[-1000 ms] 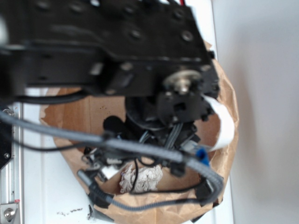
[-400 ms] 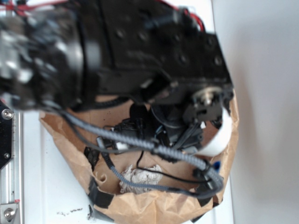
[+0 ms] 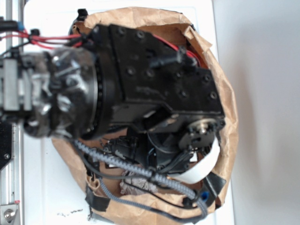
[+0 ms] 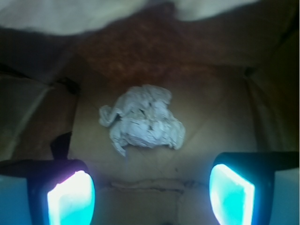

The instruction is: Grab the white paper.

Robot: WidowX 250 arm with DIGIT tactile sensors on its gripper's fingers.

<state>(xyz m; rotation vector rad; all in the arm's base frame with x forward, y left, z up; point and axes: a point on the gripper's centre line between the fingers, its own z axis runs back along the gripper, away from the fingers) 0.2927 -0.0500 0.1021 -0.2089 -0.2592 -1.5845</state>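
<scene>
The white paper (image 4: pixel 143 121) is lying crumpled on the flat floor of the brown paper bag (image 3: pixel 225 93), ahead of the gripper (image 4: pixel 151 191) and not yet between its jaws, which are standing released and wide apart with nothing in them. In the wrist view the wad is sitting just left of the gap's centreline, its longer spread running across that gap. Judging by this, the coming move is calling for a short advance forward and down.
</scene>
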